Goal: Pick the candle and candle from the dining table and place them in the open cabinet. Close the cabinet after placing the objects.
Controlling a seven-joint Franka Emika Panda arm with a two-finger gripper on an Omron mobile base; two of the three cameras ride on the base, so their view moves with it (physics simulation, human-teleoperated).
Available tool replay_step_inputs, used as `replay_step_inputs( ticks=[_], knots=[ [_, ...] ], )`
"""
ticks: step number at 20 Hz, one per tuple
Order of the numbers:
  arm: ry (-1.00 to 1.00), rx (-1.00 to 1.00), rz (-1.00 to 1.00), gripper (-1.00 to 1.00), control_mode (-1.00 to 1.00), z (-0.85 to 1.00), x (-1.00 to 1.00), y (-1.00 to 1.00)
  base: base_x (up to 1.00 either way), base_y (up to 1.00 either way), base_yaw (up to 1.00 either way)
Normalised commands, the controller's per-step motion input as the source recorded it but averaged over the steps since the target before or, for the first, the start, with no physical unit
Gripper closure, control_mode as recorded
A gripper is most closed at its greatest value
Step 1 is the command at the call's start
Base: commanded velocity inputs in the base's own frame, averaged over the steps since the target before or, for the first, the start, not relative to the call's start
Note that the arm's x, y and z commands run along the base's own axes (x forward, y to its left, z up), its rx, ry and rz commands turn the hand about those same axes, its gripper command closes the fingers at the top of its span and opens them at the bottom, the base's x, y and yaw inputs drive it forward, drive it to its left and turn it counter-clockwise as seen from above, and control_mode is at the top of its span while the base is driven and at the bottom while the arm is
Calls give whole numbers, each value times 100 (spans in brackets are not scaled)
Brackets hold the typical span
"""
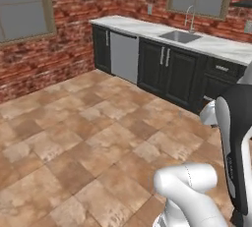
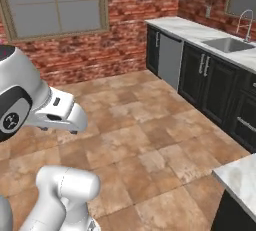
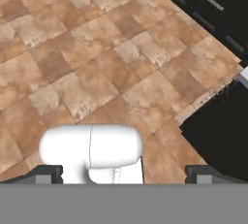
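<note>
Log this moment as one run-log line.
phase: en route, nothing held | claw: open, over tiled floor | dining table: marble corner at right base view's lower right | sink counter: ahead

A white, grey-veined marble corner of the surface (image 2: 241, 177) juts in at the lower right of the right base view, over its dark base, above the tiled floor.

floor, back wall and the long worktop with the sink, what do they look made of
Tan-brown square-tiled floor: looks like matte stone or ceramic tile, mottled, with grout lines. Red-brown back wall: rough brick, courses and mortar visible. White grey-veined worktop: looks like polished marble, possibly imitation. Inset sink and curved tap: grey, likely steel.
</note>
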Motion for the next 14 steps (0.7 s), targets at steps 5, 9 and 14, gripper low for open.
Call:
replay_step_inputs(
  ticks=[5, 9, 14],
  knots=[
    [0, 0, 0, -100, 100, 0, 0, 0, 27, 43, -51],
    [0, 0, 0, -100, 100, 0, 0, 0, 26, 54, -55],
    [0, 0, 0, -100, 100, 0, 0, 0, 24, 56, -55]
  ],
)
